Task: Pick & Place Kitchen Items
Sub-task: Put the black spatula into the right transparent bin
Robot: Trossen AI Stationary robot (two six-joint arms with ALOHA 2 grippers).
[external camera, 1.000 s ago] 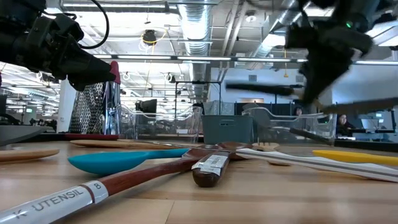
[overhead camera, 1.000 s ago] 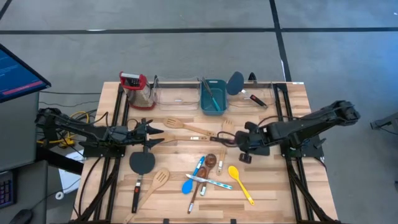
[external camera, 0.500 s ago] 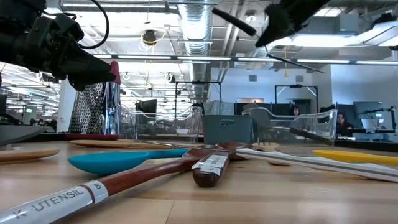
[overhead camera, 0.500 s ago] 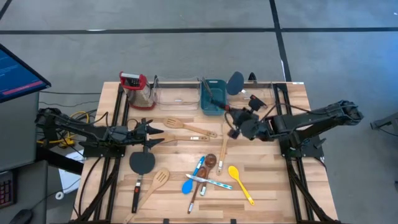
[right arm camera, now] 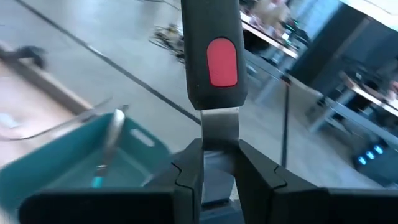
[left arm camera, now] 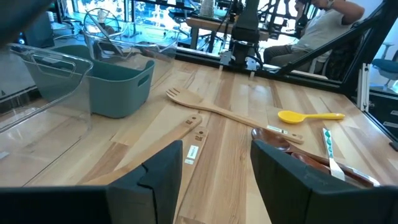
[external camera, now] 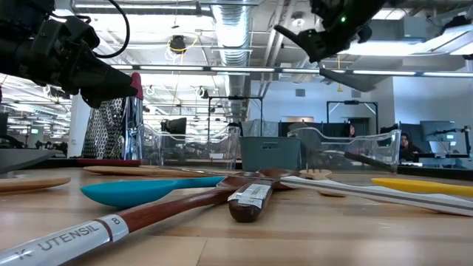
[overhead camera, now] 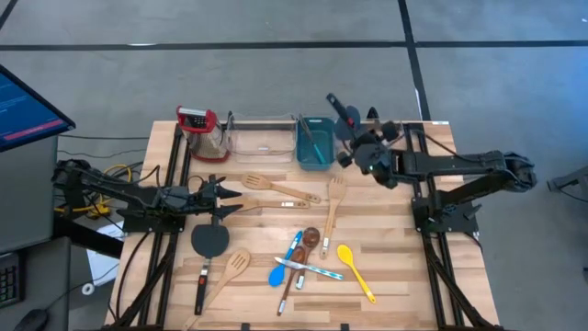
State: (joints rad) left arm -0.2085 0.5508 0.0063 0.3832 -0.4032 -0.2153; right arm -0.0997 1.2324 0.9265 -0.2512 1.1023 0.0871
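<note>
Grey floor surrounds a pale wooden tabletop (overhead camera: 386, 276), across which about a dozen utensils are scattered.

At the left edge, the left hand (overhead camera: 223, 198) is held low with its fingers partly open and nothing between them. Just in front of it lie a slotted wooden spatula (overhead camera: 268, 185) and a black spatula (overhead camera: 209, 242); it is the nearer hand for these.

Along the far edge, a red-topped grater (overhead camera: 204, 131) is followed by a clear bin (overhead camera: 262, 138), which looks empty, then a teal tub (overhead camera: 315, 142) in which a long utensil already lies.

Farther right, the right hand (overhead camera: 352, 145) is raised just beside the tub's right wall, clamped narrowly on the metal neck of a black spatula with a red-marked handle (right arm camera: 212, 56). Its long axis is seen slanting up and away toward the far left. A short carry leftward and a lowering would probably put it in the tub. A second clear bin (overhead camera: 384, 142) sits largely under the right arm; its contents cannot be told.
</note>
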